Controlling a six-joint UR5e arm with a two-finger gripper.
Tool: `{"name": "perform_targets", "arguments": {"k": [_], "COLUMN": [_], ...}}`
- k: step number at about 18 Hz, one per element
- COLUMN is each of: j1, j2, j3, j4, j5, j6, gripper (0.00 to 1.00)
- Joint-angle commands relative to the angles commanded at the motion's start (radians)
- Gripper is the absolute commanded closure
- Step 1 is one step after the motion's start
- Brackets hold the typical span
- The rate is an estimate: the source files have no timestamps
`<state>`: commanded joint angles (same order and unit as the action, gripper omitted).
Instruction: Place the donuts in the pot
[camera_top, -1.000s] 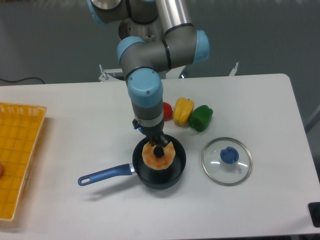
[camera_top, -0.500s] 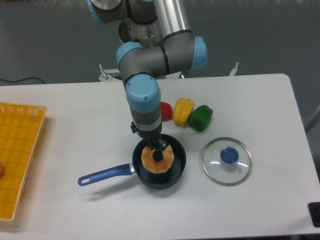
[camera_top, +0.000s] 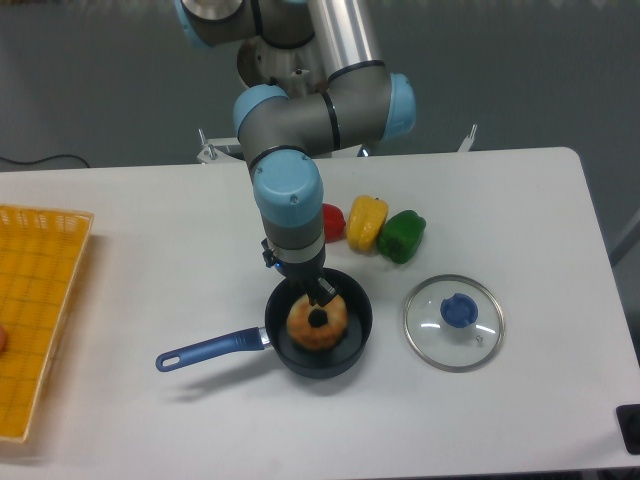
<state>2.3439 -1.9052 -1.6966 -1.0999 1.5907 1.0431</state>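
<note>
Donut (camera_top: 318, 321): golden-orange ring with paler patches, lying flat inside the pot, its dark centre hole facing up.
Pot (camera_top: 354, 339): small dark round saucepan on the white surface (camera_top: 150, 250), its long blue handle (camera_top: 208, 348) pointing left and slightly toward the camera.
My claw (camera_top: 316, 292): poised just above the donut's far edge, over the pot's back rim; the fingers are partly spread, but I cannot tell whether they touch the donut.
My arm (camera_top: 288, 190): grey with light-blue joint caps, reaching down from the back of the surface to the pot.
Peppers: a red one (camera_top: 334, 221), mostly hidden behind my wrist, a yellow one (camera_top: 366, 221) and a green one (camera_top: 402, 236), in a row just behind the pot, each touching its neighbour.
Glass lid (camera_top: 453, 321): round, with a blue knob, flat on the surface to the right of the pot and apart from it.
Yellow basket (camera_top: 35, 310): at the left edge of the surface, well apart from the pot.
Writing: no readable brand, label or lettering on any item.
</note>
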Motion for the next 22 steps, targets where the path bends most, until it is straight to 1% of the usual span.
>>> {"name": "perform_targets", "arguments": {"k": [2, 3, 4, 5, 8, 11, 12, 14, 15, 16, 17, 18, 22], "j1": [0.002, 0.003, 0.005, 0.011, 0.029, 0.051, 0.054, 0.054, 0.055, 0.058, 0.058, 0.064, 0.133], "j2": [0.000, 0.002, 0.002, 0.003, 0.006, 0.011, 0.012, 0.020, 0.017, 0.008, -0.011, -0.023, -0.022], "j3": [0.000, 0.000, 0.003, 0.006, 0.011, 0.014, 0.014, 0.014, 0.021, 0.046, 0.067, 0.083, 0.087], "j4": [0.000, 0.000, 0.000, 0.000, 0.000, 0.000, 0.000, 0.002, 0.006, 0.020, 0.047, 0.058, 0.058], "j5": [0.000, 0.000, 0.000, 0.000, 0.002, 0.005, 0.029, 0.138, 0.167, 0.167, 0.169, 0.164, 0.134], "j6": [0.000, 0.000, 0.000, 0.000, 0.002, 0.002, 0.002, 0.002, 0.002, 0.000, -0.005, -0.005, 0.006], "gripper": [0.44, 0.41, 0.35, 0.24, 0.01, 0.00, 0.00, 0.00, 0.00, 0.00, 0.00, 0.00, 0.00]}}
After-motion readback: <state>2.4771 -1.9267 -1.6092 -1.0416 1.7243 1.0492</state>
